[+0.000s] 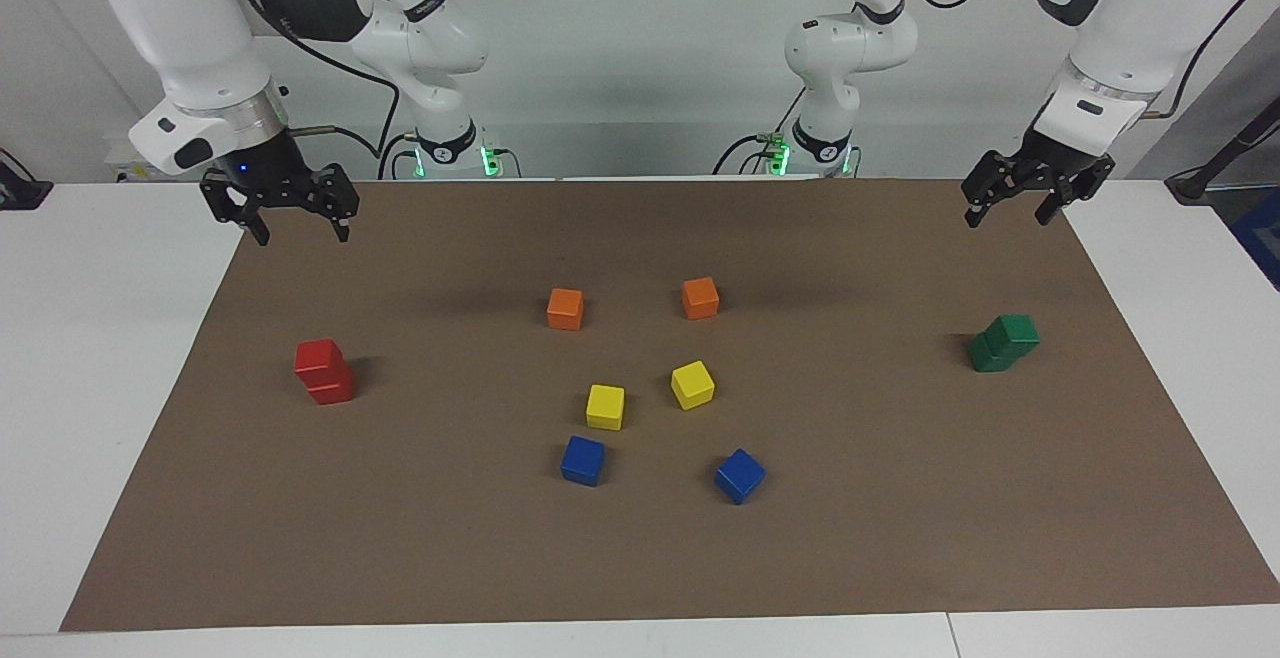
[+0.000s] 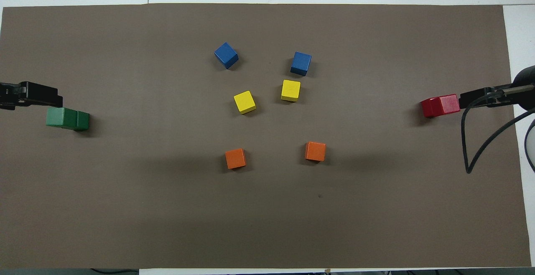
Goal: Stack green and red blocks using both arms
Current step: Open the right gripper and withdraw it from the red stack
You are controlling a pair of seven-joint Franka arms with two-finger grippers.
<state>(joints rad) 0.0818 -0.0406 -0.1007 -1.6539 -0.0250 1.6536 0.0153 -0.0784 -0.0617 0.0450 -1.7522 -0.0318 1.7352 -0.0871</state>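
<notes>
Apparently done: red stack [image 1: 324, 371] and green stack [image 1: 1004, 342] both stand, left gripper [image 1: 1010, 207] and right gripper [image 1: 297, 226] raised, open, empty.

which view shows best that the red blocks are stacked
The facing view: the red stack shows one block on top of the other. The overhead view shows the stack mostly from above, so its height is hard to read.
</notes>
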